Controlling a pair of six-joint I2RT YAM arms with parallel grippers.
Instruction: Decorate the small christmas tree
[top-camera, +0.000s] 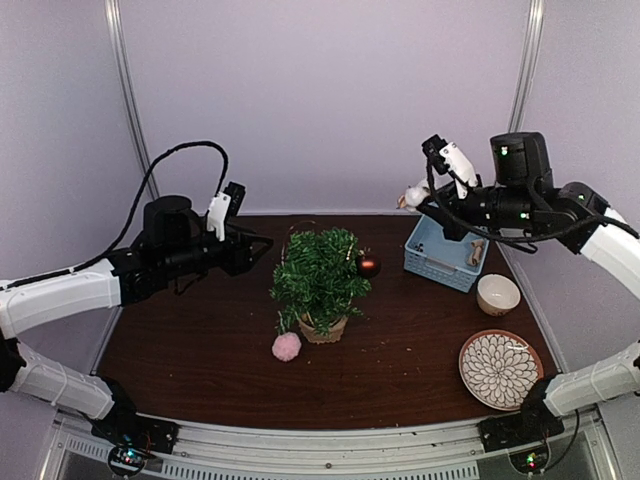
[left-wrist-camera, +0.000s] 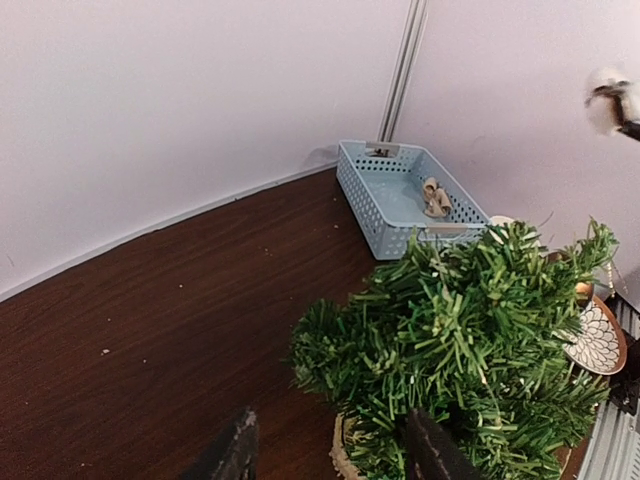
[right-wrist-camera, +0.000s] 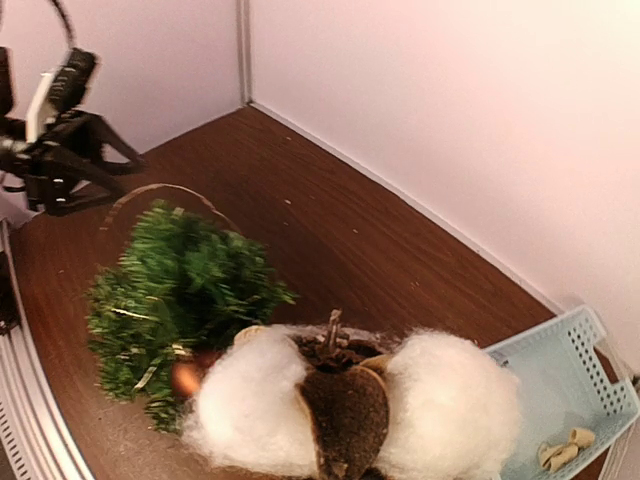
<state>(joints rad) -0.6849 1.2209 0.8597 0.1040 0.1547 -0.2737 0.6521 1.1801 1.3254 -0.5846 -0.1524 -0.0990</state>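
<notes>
Small christmas tree (top-camera: 318, 275), bushy green in a tan burlap pot, stands upright near the middle of the dark brown wooden desk (top-camera: 190, 340). A round reddish-brown bauble (top-camera: 368, 266) hangs at its right side. A fluffy pink pompom (top-camera: 286, 346) lies by the pot; whether they touch is unclear. The left gripper (top-camera: 258, 243) hovers left of the tree, jaws about half open and empty. The right gripper (top-camera: 424, 198), above the light blue perforated plastic basket (top-camera: 445, 258) near the desk's far right corner, is clamped on a white cotton boll ornament (right-wrist-camera: 350, 410), which hides its fingers in the wrist view. Tan bits inside the basket are too small to identify.

Fluffy cotton boll (right-wrist-camera: 450, 410), bristly small christmas tree (top-camera: 318, 275), wood-grain table (top-camera: 200, 340)
</notes>
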